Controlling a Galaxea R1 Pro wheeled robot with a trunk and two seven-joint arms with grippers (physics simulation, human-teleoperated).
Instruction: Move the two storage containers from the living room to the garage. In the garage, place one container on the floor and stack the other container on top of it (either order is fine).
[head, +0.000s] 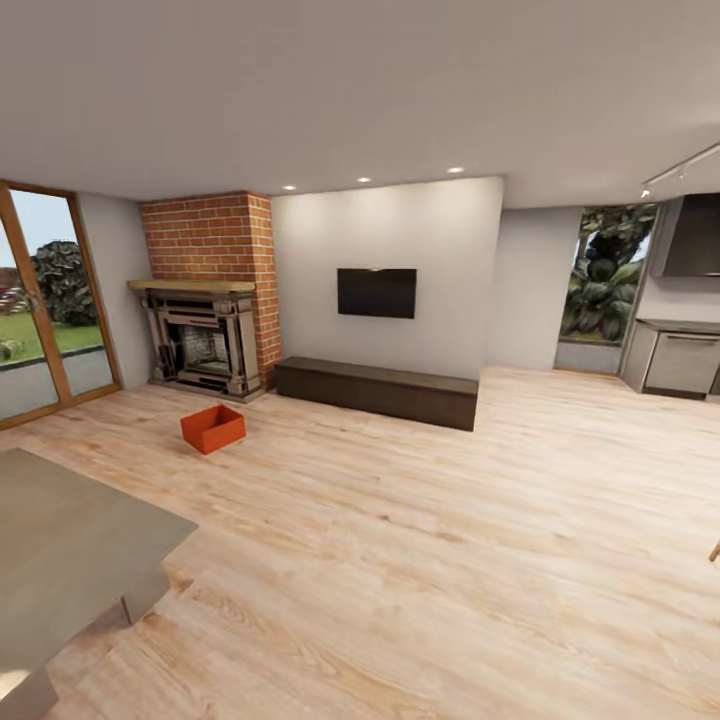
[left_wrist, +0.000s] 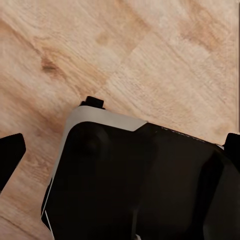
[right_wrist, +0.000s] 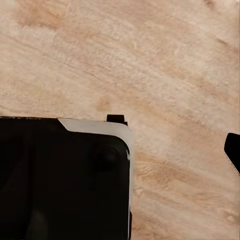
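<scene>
One orange-red open-top storage container (head: 212, 428) sits on the light wood-plank floor (head: 420, 540) of the living room, in front of the red-brick fireplace (head: 208, 335), far ahead and to the left in the head view. The garage and its concrete floor are out of view. In the left wrist view my left gripper (left_wrist: 120, 150) is open, its dark fingertips (left_wrist: 10, 152) at the picture's two sides, empty over the robot's black and white base (left_wrist: 145, 180). One dark fingertip (right_wrist: 233, 150) of my right gripper (right_wrist: 120, 150) stands wide at the edge, holding nothing.
A grey tabletop (head: 70, 560) stands close at the near left. Wood-framed glass doors (head: 45, 310) are at the far left. A low dark bench (head: 378, 392) runs under a wall screen (head: 376, 292). Kitchen units (head: 680, 358) stand at the far right.
</scene>
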